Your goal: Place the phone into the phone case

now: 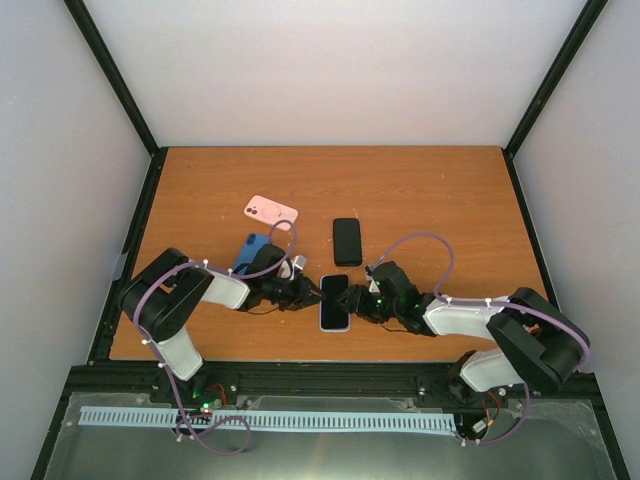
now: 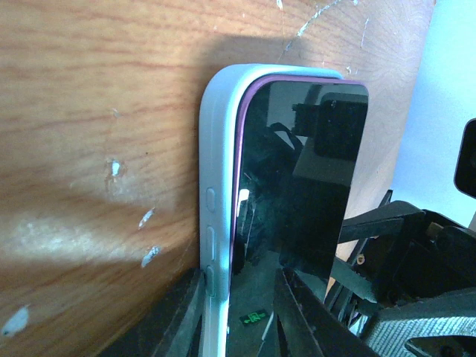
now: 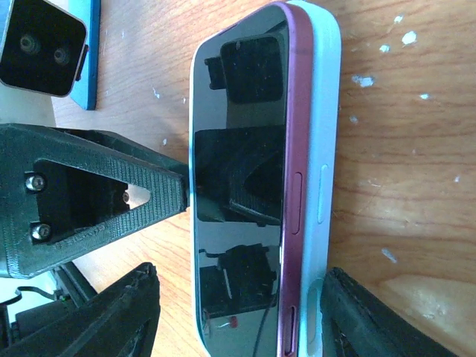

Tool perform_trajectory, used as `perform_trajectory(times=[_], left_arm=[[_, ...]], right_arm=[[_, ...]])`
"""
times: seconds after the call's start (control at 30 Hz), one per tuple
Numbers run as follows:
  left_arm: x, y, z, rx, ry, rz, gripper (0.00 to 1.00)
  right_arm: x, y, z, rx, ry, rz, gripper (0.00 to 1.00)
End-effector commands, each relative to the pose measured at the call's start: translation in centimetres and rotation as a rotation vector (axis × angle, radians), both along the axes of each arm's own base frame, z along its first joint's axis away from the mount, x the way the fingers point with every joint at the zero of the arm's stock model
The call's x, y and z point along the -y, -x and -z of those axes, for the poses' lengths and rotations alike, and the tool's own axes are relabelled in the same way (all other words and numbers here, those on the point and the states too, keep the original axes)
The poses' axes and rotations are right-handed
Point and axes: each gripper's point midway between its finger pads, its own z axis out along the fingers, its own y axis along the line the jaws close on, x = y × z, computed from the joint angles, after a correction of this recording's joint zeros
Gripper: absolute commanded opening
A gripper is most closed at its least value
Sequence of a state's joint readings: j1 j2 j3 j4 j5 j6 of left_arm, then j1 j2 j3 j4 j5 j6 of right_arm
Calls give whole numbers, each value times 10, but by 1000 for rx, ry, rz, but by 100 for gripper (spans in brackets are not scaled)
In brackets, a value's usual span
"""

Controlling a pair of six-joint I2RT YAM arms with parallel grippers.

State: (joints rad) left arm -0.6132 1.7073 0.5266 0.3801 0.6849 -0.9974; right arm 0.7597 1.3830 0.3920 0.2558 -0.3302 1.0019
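The phone (image 1: 335,300) lies screen-up in the pale phone case (image 3: 327,111), directly between the two grippers, its purple side standing proud along the buttoned edge. The right gripper (image 1: 362,298) has its fingers (image 3: 357,316) spread, straddling the phone's middle. The left gripper (image 1: 303,290) brackets the case's rim; whether it pinches, I cannot tell.

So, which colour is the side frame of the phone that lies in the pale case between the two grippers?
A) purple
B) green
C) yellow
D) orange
A: in the right wrist view the phone shows a purple side frame with its buttons, right beside the pale blue wall of the case.
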Motion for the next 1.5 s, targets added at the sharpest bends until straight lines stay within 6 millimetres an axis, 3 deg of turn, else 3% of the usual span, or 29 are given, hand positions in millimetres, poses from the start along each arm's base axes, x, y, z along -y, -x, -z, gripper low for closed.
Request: perform_trajectory(times=[0.0,0.23,0.77,0.87,1.17,1.3,1.4,1.47], left_arm=[[3,7,0,-17,26,19,26],[1,15,-4,-23,32,17,33],[-5,20,-2,-21,-8,3,47],[-5,21,-1,-22,-11,3,47],[-7,20,1,-17,-29,-3,47],[-8,20,4,-23,-38,-6,47],[-8,20,4,-24,-39,-5,47],[-8,20,4,-27,-38,-7,47]], right_arm=[[-24,-12,-49,80,-190,-9,58],[-30,-9,-62,70,-293,-8,59],[-36,-9,-53,56,-315,-29,49],[-35,-10,-43,42,-265,-26,41],[-26,-10,-18,-1,-178,6,3],[-23,-10,-12,-13,-148,16,4],[-23,-11,-11,-17,-123,8,21],[-24,-12,-11,-11,-109,1,23]])
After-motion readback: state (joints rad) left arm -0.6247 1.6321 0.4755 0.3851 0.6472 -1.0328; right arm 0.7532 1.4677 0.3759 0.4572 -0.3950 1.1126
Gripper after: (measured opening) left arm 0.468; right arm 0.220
